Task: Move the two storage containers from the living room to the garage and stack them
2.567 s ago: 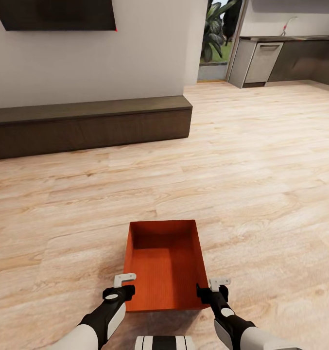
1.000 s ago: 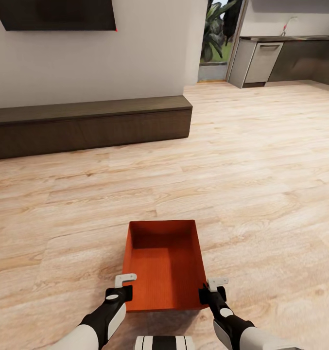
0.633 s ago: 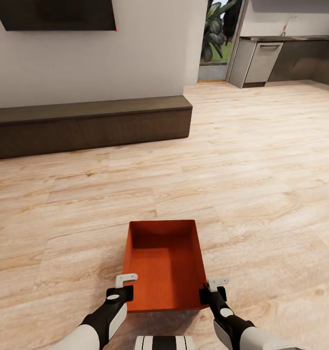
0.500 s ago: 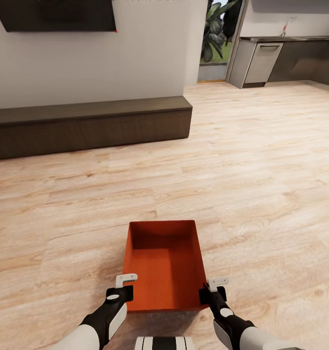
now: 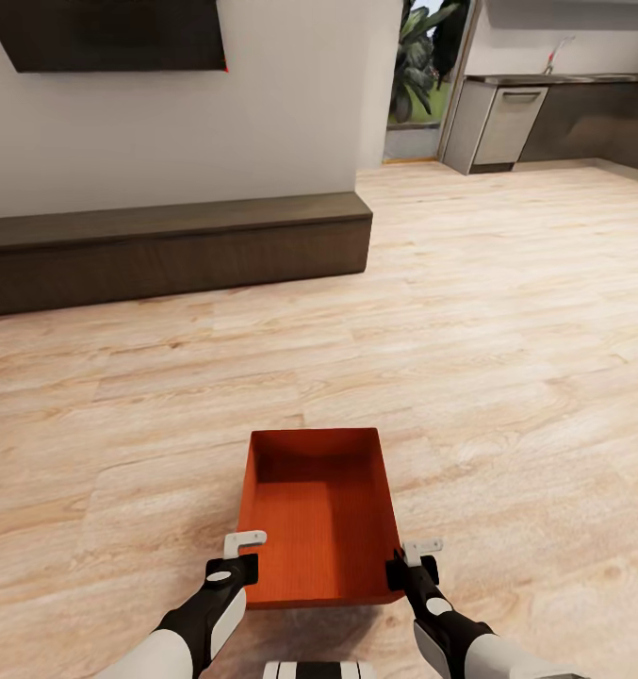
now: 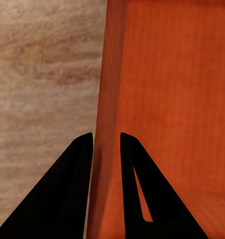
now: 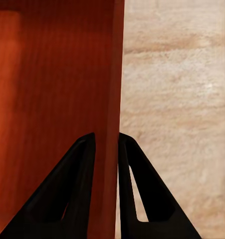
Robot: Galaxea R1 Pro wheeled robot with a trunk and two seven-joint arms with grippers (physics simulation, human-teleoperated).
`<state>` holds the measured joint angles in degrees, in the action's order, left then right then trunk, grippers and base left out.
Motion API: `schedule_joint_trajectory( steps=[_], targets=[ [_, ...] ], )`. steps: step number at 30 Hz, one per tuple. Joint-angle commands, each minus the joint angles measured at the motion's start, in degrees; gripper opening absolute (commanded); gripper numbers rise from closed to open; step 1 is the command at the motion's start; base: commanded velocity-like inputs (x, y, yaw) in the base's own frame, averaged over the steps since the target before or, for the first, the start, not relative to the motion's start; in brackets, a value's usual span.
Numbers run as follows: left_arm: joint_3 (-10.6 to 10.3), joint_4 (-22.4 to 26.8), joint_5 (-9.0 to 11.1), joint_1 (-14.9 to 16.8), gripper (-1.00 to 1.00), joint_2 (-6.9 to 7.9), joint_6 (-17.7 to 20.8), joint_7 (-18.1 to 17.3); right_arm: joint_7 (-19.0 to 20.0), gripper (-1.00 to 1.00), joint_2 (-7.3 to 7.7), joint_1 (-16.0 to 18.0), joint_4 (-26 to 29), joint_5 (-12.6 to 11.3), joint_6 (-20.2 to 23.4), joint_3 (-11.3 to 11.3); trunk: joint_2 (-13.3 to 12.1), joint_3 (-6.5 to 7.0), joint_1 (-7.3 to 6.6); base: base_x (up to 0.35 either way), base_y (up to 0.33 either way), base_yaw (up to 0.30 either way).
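Pale wood-plank floor [image 5: 469,311] fills the room. At ten o'clock, a long low dark-brown cabinet [image 5: 168,250] sits against a white wall [image 5: 262,104] under a black TV [image 5: 121,33]. At one o'clock stand grey kitchen cabinets [image 5: 545,113].

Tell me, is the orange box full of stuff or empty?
Empty. The head view looks straight down into the storage container and shows only its bare orange bottom and walls.
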<state>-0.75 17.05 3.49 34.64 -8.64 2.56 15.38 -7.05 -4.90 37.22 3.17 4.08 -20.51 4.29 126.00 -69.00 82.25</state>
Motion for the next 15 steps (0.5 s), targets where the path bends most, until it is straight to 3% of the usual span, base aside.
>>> schedule_joint_trajectory(
  steps=[1, 15],
  targets=[
    [0.39, 0.17, -0.50, -0.01, -1.00, 0.29, 0.35, 0.61, -0.86, -1.00, 0.07, 0.04, -0.08, -0.65, -0.23, -1.39, -0.40, 0.15, -0.23, 0.000, 0.000, 0.000],
    [0.43, 0.17, -0.41, -0.01, -1.00, 0.37, 0.34, 0.61, -0.86, -1.00, 0.07, 0.03, -0.09, -0.65, -0.22, -1.39, -6.02, 2.66, -3.31, 0.000, 0.000, 0.000]
  ],
)
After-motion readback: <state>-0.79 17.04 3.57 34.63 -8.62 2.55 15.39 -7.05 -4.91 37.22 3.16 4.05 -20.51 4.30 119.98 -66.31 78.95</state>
